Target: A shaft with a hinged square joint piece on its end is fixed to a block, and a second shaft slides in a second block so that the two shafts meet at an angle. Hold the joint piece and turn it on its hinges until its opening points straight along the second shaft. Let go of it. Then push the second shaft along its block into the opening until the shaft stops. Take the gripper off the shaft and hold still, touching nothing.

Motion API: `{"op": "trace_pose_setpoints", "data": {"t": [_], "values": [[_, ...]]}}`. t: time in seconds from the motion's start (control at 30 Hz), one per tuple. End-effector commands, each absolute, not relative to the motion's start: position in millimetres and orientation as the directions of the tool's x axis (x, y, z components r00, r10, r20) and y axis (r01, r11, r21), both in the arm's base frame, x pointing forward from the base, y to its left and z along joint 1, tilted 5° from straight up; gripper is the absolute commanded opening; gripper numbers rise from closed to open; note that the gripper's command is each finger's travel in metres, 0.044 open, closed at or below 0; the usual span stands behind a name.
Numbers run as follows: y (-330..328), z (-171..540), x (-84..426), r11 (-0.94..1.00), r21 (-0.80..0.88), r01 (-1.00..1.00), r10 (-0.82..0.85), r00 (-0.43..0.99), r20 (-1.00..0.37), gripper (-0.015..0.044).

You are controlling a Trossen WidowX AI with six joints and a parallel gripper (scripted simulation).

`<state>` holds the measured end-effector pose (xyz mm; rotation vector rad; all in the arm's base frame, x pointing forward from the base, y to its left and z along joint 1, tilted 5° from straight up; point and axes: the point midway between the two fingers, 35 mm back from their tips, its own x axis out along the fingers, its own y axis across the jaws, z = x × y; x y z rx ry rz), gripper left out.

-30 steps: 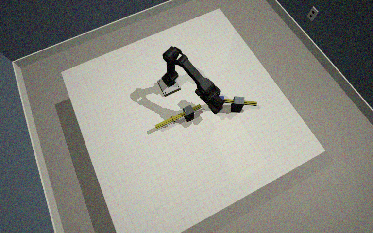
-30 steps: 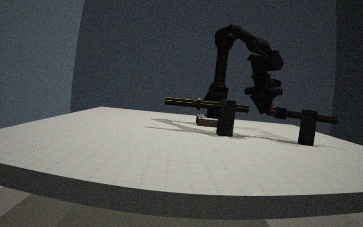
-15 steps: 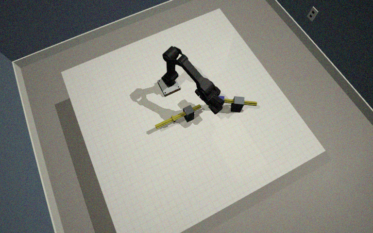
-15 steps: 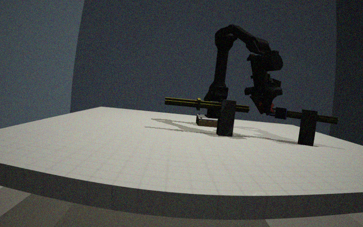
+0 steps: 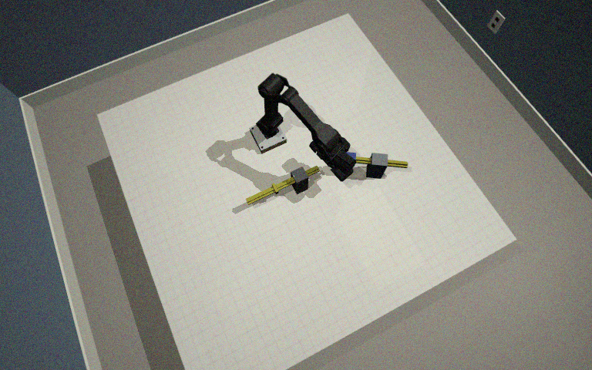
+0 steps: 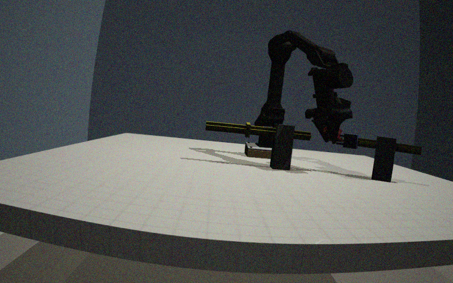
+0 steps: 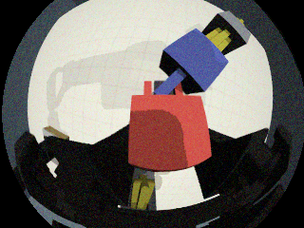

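Fixed shaft: it passes through the first block;
Second shaft: it lies through the second block;
Both blocks: they stand on the table, apart;
Arm base: in exterior view, behind second block
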<state>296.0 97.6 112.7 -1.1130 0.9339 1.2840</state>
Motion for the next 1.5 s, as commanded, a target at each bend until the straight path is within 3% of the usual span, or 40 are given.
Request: {"op": "trace_pose_setpoints", "data": {"t": [0.0,0.37,0.8,1.1,1.47], "values": [[97.6,112.7,296.0,-0.044,-0.102,-0.994,0.242,0.088,-0.966,0.0147],[97.6,112.7,296.0,-0.044,-0.102,-0.994,0.242,0.088,-0.966,0.0436],[97.6,113.2,295.9,-0.044,-0.101,-0.994,0.237,0.088,-0.968,0.044],[94.9,140.6,292.4,-0.045,-0.111,-0.993,-0.002,0.111,-0.994,0.044],[95.3,140.3,291.6,-0.045,-0.108,-0.993,0.001,0.108,-0.994,0.044]]}}
